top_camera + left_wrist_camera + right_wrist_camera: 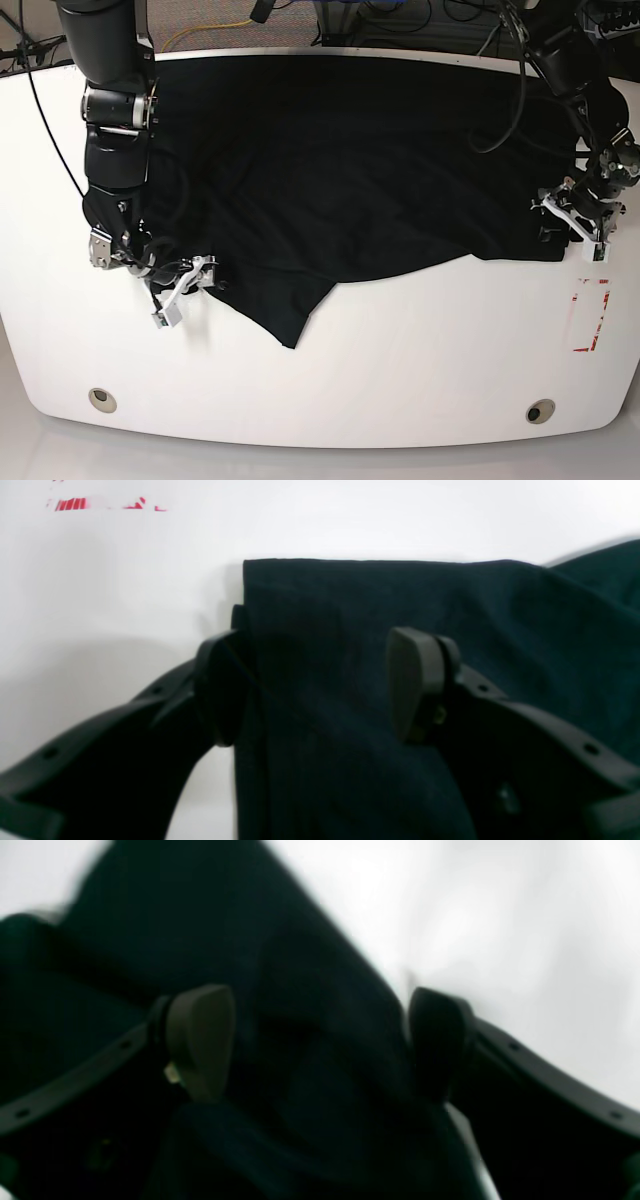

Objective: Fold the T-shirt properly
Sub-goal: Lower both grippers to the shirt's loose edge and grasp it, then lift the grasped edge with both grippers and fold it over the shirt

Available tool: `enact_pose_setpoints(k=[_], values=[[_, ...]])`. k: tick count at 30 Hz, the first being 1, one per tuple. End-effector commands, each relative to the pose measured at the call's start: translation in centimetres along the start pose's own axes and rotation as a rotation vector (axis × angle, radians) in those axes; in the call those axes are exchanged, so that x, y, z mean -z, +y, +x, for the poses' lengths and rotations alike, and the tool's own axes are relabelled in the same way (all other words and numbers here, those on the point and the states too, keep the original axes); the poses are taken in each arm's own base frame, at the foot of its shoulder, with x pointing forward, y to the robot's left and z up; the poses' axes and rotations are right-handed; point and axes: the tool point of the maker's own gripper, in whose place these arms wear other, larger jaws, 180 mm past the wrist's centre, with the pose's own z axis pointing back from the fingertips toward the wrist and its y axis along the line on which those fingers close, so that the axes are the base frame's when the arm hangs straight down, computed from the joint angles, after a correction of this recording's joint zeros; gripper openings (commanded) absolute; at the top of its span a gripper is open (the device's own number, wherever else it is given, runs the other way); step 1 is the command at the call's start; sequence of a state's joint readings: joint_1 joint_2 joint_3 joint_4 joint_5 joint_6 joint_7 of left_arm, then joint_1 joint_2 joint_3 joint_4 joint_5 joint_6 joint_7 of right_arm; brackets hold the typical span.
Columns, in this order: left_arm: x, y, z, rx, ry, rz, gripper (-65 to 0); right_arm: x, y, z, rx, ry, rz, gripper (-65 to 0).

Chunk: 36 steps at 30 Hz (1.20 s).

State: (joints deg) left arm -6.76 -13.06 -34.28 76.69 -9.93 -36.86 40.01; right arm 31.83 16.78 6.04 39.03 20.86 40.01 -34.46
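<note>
Black soft-fabric T-shirt (350, 170) lies spread on the white table (400, 370), long axis running left-right in the base view, with left gripper (320, 690) and right gripper (320, 1045) jaws spread astride its opposite edges.

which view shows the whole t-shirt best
The base view: the T-shirt lies spread across the table, outline visible. Left wrist view shows only one corner; right wrist view shows a blurred dark fold.

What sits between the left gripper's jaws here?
In the left wrist view, the left gripper has its jaws open astride the T-shirt edge; only dark fabric lies between them, over the white table.
</note>
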Motion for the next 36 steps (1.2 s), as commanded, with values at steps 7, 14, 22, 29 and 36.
enact_pose_setpoints(k=[7,14,22,29,36], values=[[-0.9,5.4,4.2,-0.199,-0.128,0.2,-21.1,1.2,1.8,1.9,-0.016,-0.003,0.036,-36.0],[0.4,6.1,3.7,-0.289,-0.106,0.214,-16.0,1.3,2.0,1.9,-0.02,-0.001,0.038,-63.7],[3.5,6.3,2.1,-0.349,-0.009,0.182,-15.8,1.3,2.0,1.9,-0.021,-0.001,0.037,-65.0],[5.4,4.0,1.1,-0.295,0.034,0.129,-16.2,1.2,1.9,1.9,-0.019,-0.003,0.035,-65.0],[5.9,3.0,0.7,-0.279,0.052,0.109,-30.3,1.2,2.0,2.4,-0.029,-0.009,0.036,-65.0]])
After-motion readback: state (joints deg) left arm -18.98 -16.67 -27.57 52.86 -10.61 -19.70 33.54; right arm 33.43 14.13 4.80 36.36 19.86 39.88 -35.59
